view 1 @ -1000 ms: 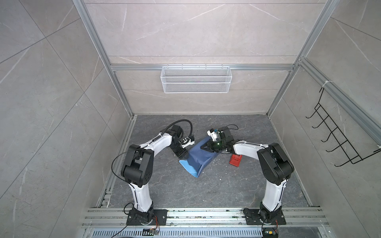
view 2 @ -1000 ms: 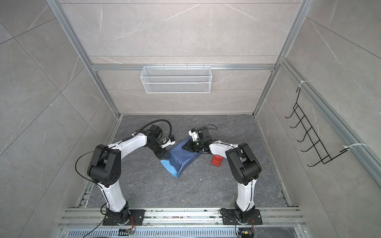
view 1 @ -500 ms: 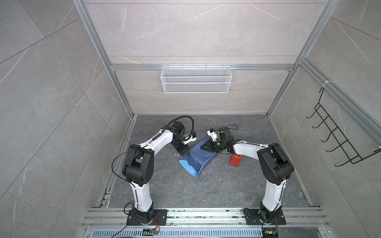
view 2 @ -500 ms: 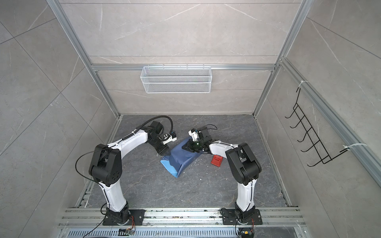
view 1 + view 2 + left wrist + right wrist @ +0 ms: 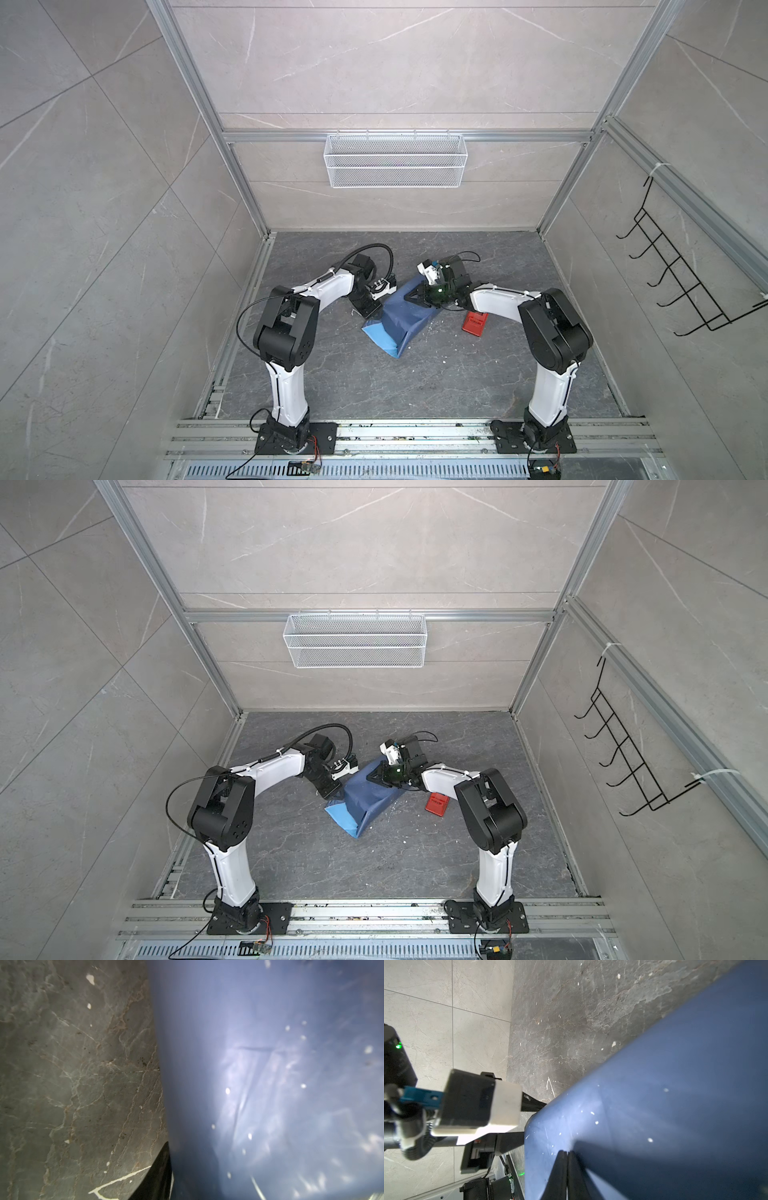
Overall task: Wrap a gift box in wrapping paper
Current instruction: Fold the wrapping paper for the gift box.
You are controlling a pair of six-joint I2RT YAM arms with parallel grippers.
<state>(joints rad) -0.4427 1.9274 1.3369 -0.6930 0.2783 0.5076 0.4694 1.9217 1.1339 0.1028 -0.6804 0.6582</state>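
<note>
The wrapping paper lies folded into a mound on the dark floor, dark blue on top, with a light blue flap at its near left. The gift box is hidden under it. My right gripper is shut, its fingertips resting on the paper's top. My left gripper is at the mound's left end. Its fingers stand apart on either side of the rounded fold. One finger shows beside the paper; the other is hidden behind it.
A red tape dispenser lies on the floor just right of the paper, below my right forearm. A white wire basket hangs on the back wall and a black hook rack on the right wall. Metal rails run along the front.
My left gripper drew back from the paper, then returned to its left end with its jaws narrower. The right gripper and the paper have stayed put.
</note>
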